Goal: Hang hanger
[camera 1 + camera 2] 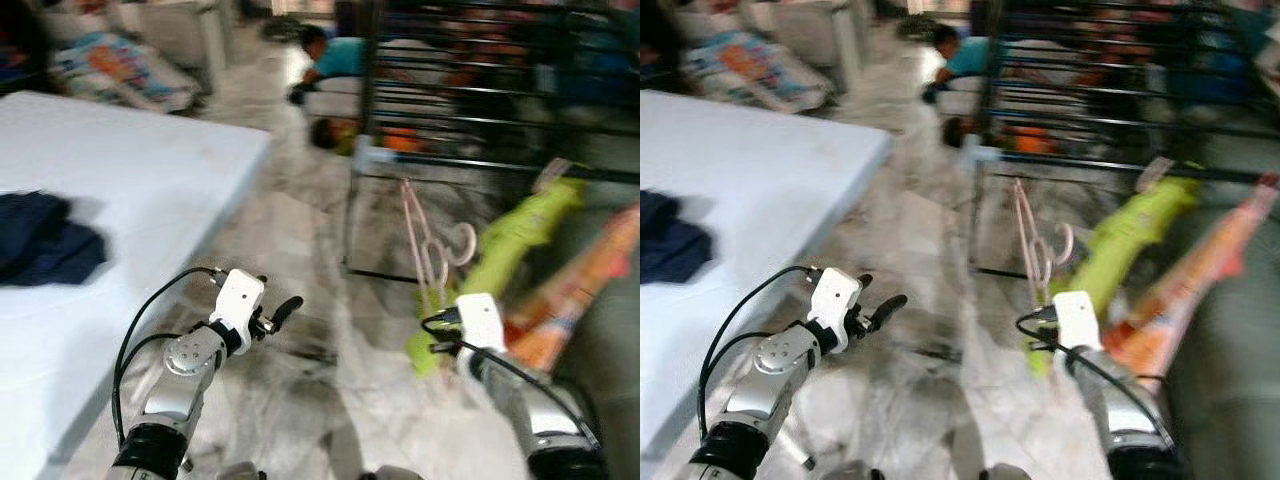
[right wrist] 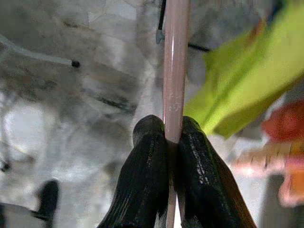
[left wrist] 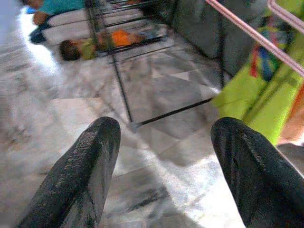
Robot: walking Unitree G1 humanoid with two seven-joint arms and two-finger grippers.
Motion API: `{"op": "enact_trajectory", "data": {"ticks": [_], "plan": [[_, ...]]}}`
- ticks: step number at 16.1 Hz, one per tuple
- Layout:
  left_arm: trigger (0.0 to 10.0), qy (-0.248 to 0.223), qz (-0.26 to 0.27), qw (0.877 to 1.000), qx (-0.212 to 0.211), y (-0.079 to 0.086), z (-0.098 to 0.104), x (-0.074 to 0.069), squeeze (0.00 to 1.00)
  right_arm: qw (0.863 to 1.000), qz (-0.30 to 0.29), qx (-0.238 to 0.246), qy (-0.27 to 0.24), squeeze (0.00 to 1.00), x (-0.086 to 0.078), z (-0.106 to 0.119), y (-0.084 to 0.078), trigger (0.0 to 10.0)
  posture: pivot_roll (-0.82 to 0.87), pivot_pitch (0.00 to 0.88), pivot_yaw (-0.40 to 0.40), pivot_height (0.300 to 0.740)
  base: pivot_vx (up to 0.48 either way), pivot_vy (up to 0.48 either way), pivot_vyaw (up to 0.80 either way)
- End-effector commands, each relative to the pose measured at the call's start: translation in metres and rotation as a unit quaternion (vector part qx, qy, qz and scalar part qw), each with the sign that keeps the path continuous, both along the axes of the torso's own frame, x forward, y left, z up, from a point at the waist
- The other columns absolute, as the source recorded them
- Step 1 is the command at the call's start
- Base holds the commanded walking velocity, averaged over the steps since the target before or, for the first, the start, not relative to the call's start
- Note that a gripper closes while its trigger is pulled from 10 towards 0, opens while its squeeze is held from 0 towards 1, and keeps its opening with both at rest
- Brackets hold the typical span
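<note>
The right gripper (image 2: 173, 142) is clamped on the pink hanger (image 1: 425, 245), whose long axis rises from the fingers toward twelve o'clock — hook to the right. The left gripper (image 3: 164, 156) hovers spread and empty at nine o'clock of it. Beyond, from twelve to two o'clock, stands the black rack (image 1: 480, 165) with a green garment (image 1: 510, 240) — the right arm is nearer.

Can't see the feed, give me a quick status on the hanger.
Right hand shut on pink hanger, held upright before black rack. Left hand open, empty. Green garment hangs beside hanger.
</note>
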State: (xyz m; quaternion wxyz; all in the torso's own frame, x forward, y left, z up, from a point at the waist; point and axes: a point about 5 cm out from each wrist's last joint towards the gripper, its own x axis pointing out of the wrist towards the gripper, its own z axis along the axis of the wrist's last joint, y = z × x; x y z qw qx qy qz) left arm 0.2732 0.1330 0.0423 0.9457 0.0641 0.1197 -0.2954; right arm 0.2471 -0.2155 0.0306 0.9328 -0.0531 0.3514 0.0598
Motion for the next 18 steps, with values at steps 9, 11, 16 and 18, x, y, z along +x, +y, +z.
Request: {"op": "enact_trajectory", "data": {"ticks": [9,11,16,18], "plan": [[10.0,-0.006,-0.008,1.0,0.011,0.001,0.001,0.0,0.0,0.995,-0.077,0.049,-0.029,0.0,0.028,0.017,0.013,10.0,-0.06,0.0,0.009,0.74,0.122,0.175,-0.2],[10.0,-0.005,-0.013,1.0,0.006,0.002,0.001,-0.003,0.0,0.994,-0.088,0.06,-0.028,0.0,0.025,0.015,0.02,10.0,-0.06,0.0,0.007,0.74,0.0,0.0,-0.8],[10.0,-0.01,-0.018,1.0,-0.003,-0.001,0.003,-0.001,0.0,0.991,-0.108,0.054,-0.058,0.0,0.028,0.02,0.025,10.0,-0.07,0.0,0.013,0.74,0.0,0.0,-0.8],[10.0,-0.011,-0.021,1.0,-0.008,-0.002,0.004,-0.001,0.0,0.992,-0.099,0.059,-0.054,0.0,0.03,0.02,0.026,10.0,-0.07,0.0,0.015,0.74,0.351,0.0,0.0]]}}
